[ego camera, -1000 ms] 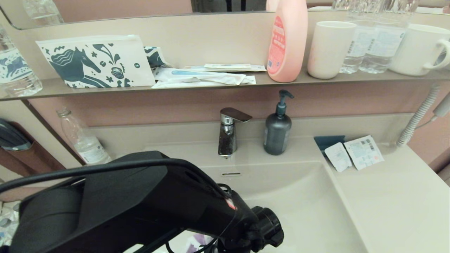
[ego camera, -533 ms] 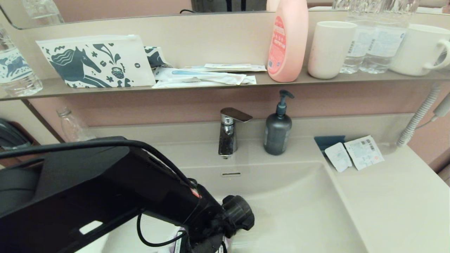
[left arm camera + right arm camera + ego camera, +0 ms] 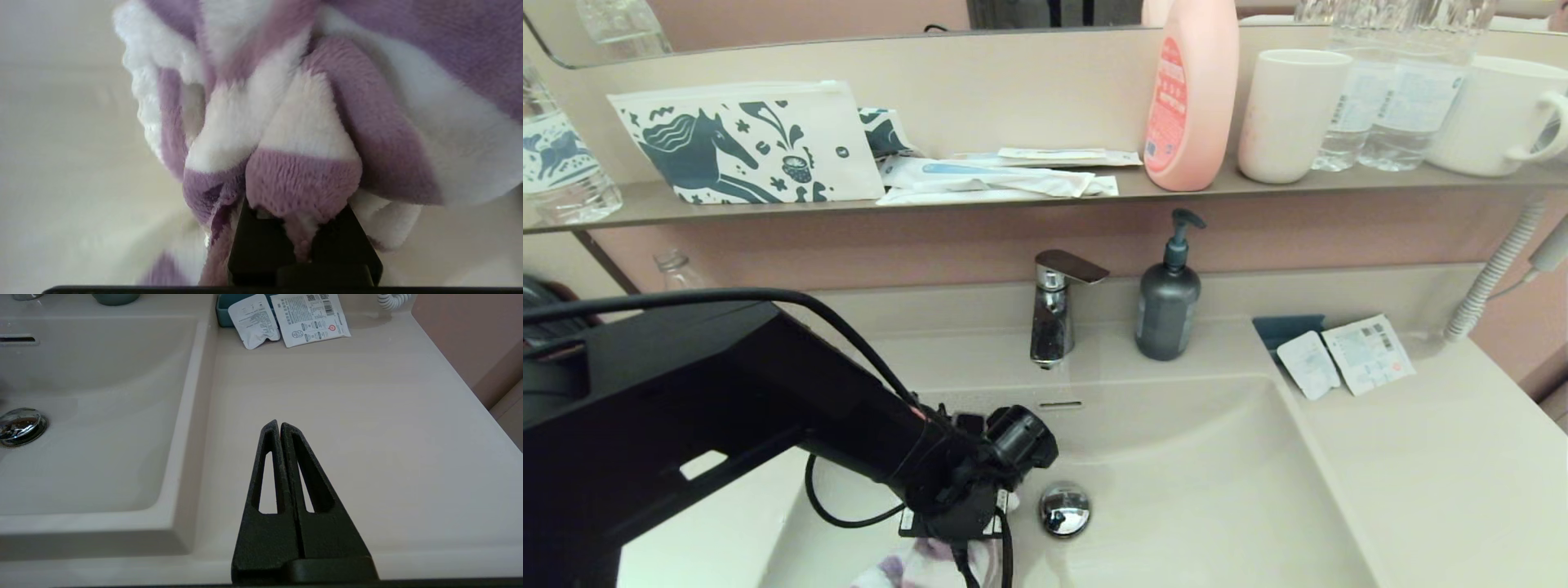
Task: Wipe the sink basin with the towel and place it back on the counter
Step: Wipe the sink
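Observation:
The lilac and white striped towel (image 3: 327, 102) hangs bunched from my left gripper (image 3: 300, 212), which is shut on a fold of it. In the head view that gripper (image 3: 954, 541) points down into the beige sink basin (image 3: 1217, 506), left of the chrome drain plug (image 3: 1064, 509). Only a bit of the towel (image 3: 911, 569) shows below the wrist there. The overflow slot (image 3: 1059, 404) sits on the back wall. My right gripper (image 3: 280, 424) is shut on nothing and hovers over the bare counter (image 3: 367, 416) right of the sink basin (image 3: 94, 416); the head view does not show it.
A chrome faucet (image 3: 1052, 314) and a dark soap dispenser (image 3: 1168, 302) stand behind the bowl. Two sachets (image 3: 1347, 355) lie at the back right of the counter (image 3: 1445, 474). The wall shelf carries the horse pouch (image 3: 743, 143), a pink bottle (image 3: 1191, 94) and cups.
My left arm has swung left in the basin with the towel still held. The drain plug, hidden before, now shows.

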Controlling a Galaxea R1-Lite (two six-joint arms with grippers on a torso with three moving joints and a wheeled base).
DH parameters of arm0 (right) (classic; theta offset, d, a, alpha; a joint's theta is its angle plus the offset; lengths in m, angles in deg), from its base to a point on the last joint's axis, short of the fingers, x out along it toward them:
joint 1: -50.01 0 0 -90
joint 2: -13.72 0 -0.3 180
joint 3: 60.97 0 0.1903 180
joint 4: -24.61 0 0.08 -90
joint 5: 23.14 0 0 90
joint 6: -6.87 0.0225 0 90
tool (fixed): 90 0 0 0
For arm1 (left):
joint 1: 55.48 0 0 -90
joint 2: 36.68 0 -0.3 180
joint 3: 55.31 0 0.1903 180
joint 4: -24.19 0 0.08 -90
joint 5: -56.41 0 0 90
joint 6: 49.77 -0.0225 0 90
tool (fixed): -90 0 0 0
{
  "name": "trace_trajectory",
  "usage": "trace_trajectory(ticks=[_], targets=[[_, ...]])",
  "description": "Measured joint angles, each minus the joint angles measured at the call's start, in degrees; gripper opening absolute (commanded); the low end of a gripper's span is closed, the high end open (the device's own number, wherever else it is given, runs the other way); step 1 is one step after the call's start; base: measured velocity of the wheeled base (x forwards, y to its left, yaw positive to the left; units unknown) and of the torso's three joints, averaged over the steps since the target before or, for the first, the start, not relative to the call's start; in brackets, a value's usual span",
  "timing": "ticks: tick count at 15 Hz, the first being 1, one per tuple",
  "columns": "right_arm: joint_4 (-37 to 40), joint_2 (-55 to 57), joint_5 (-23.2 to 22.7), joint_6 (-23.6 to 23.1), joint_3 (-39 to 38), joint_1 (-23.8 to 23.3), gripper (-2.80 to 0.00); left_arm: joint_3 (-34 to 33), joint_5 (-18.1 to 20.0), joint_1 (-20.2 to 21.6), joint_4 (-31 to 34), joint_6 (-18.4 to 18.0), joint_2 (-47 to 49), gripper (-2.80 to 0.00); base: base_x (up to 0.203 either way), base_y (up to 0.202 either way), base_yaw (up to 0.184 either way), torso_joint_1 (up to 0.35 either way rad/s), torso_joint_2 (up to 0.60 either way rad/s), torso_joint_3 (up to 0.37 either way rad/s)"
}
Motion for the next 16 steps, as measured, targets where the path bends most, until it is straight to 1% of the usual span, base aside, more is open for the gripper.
trace_trajectory(ticks=[1, 3, 5, 6, 10, 12, 13, 16], targets=[[0.0, 0.0, 0.0, 0.0, 0.0, 0.0, -2.8, -0.2, -0.8, 0.3, -2.5, -0.4, 0.0, -2.8, 0.0, 0.0, 0.0, 0.0, 0.0, 0.0], [0.0, 0.0, 0.0, 0.0, 0.0, 0.0, -2.8, -0.2, -1.1, -0.2, -4.0, 0.0, 0.0, -2.8, 0.0, 0.0, 0.0, 0.0, 0.0, 0.0], [0.0, 0.0, 0.0, 0.0, 0.0, 0.0, -2.8, 0.8, -0.9, -1.4, -6.7, 1.1, 0.0, -2.8, 0.0, 0.0, 0.0, 0.0, 0.0, 0.0], [0.0, 0.0, 0.0, 0.0, 0.0, 0.0, -2.8, 1.9, -0.7, -2.5, -7.8, 2.4, 0.1, -2.8, 0.0, 0.0, 0.0, 0.0, 0.0, 0.0], [0.0, 0.0, 0.0, 0.0, 0.0, 0.0, -2.8, 5.7, 0.0, -7.9, -8.2, 8.3, 2.1, -2.8, 0.0, 0.0, 0.0, 0.0, 0.0, 0.0], [0.0, 0.0, 0.0, 0.0, 0.0, 0.0, -2.8, 8.4, 0.4, -11.5, -7.9, 11.0, 4.3, -2.8, 0.0, 0.0, 0.0, 0.0, 0.0, 0.0], [0.0, 0.0, 0.0, 0.0, 0.0, 0.0, -2.8, 9.6, 0.4, -12.9, -8.0, 11.6, 5.2, -2.8, 0.0, 0.0, 0.0, 0.0, 0.0, 0.0], [0.0, 0.0, 0.0, 0.0, 0.0, 0.0, -2.8, 14.6, 0.6, -14.8, -7.9, 13.0, 7.9, -2.8, 0.0, 0.0, 0.0, 0.0, 0.0, 0.0]])
